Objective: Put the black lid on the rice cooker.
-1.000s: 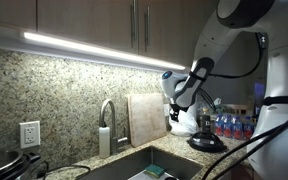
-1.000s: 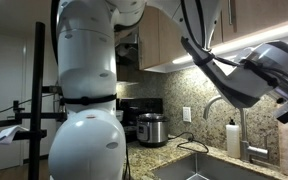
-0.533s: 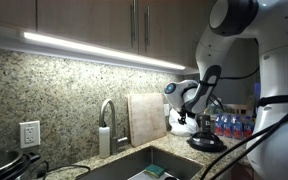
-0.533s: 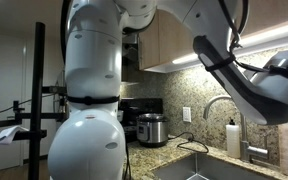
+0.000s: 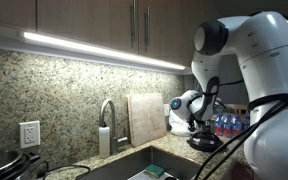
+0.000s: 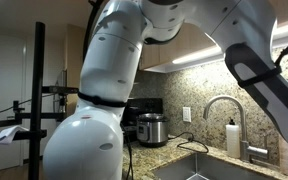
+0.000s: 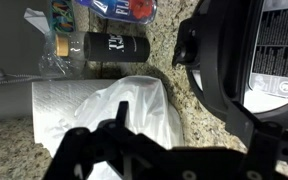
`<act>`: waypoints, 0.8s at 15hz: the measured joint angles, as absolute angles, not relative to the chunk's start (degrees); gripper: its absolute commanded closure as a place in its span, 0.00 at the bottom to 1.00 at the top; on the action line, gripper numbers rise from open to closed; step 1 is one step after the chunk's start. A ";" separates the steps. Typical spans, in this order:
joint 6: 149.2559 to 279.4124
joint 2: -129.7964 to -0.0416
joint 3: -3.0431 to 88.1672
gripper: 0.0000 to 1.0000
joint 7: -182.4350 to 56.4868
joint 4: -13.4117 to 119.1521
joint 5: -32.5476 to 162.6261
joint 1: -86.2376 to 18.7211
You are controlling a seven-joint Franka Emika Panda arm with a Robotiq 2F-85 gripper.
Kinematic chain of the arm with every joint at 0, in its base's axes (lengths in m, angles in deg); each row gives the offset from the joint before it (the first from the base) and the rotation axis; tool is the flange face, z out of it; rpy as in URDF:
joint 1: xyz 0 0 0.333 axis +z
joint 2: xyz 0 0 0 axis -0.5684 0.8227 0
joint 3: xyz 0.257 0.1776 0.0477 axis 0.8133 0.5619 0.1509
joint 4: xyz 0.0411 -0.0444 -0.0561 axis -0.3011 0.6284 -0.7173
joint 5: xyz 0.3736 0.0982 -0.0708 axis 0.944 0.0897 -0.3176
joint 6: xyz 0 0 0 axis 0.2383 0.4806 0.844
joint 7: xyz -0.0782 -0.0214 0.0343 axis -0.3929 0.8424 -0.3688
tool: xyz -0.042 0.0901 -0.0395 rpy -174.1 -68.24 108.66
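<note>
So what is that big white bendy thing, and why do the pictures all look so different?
That white thing is a robot arm working in a kitchen. Two pictures come from cameras standing in the room. The third comes from a camera on the arm's wrist, looking down past its gripper, which is its pinching hand. On the speckled counter lie something white and crinkly like a plastic bag, a black bottle and the round black lid. There is also a tap over a sink. The gripper hovers by the lid and seems to hold nothing. It is open.
</note>
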State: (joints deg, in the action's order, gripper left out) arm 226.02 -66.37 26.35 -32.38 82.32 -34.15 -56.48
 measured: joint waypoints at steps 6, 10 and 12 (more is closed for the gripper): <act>226.04 -57.74 26.59 0.00 -30.71 76.48 -36.44 -60.61; 226.04 -55.44 26.84 0.00 -30.57 75.06 -36.31 -62.74; 226.02 -55.11 26.94 0.00 -30.25 74.38 -36.25 -63.53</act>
